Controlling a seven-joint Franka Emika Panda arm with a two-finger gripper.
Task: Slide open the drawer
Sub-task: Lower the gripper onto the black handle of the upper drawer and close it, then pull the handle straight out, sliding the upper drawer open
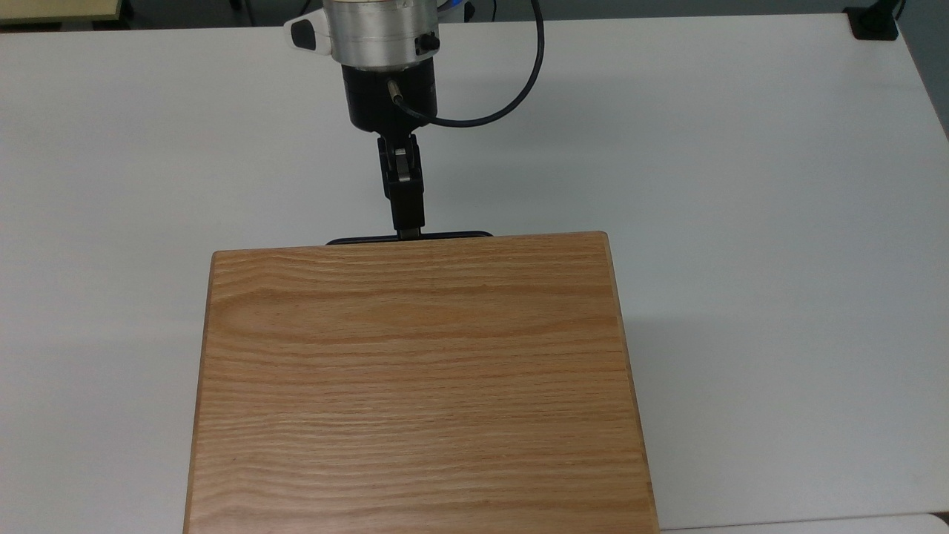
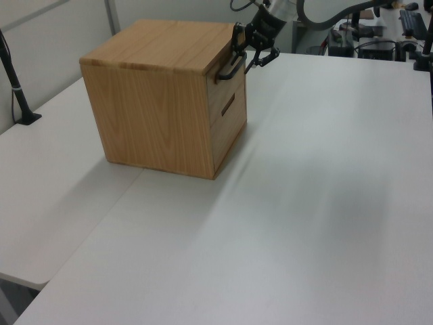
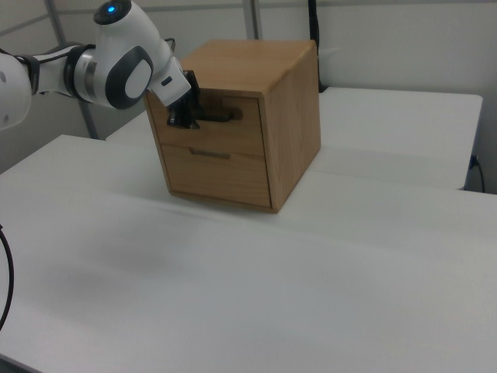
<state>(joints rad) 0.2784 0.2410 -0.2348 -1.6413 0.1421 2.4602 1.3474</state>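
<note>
The drawer (image 3: pixel 241 134) is the upper one of an oak cabinet (image 1: pixel 415 386), its front flush with the cabinet face. Its long black bar handle (image 1: pixel 452 235) (image 2: pixel 229 69) (image 3: pixel 227 116) sticks out from the front. My gripper (image 1: pixel 409 228) (image 2: pixel 247 49) (image 3: pixel 189 116) is at the handle, near its middle in the top view. It is open, with one finger behind the bar and one in front. The drawer front (image 2: pixel 231 84) also shows beneath the bar in the left view.
A lower drawer (image 3: pixel 225 179) with a short grip slot sits under the upper one. The white table (image 1: pixel 741 222) spreads wide on all sides of the cabinet. A black pole clamp (image 2: pixel 17 88) stands at the left view's left, and desk clutter (image 2: pixel 379 27) lies behind the arm.
</note>
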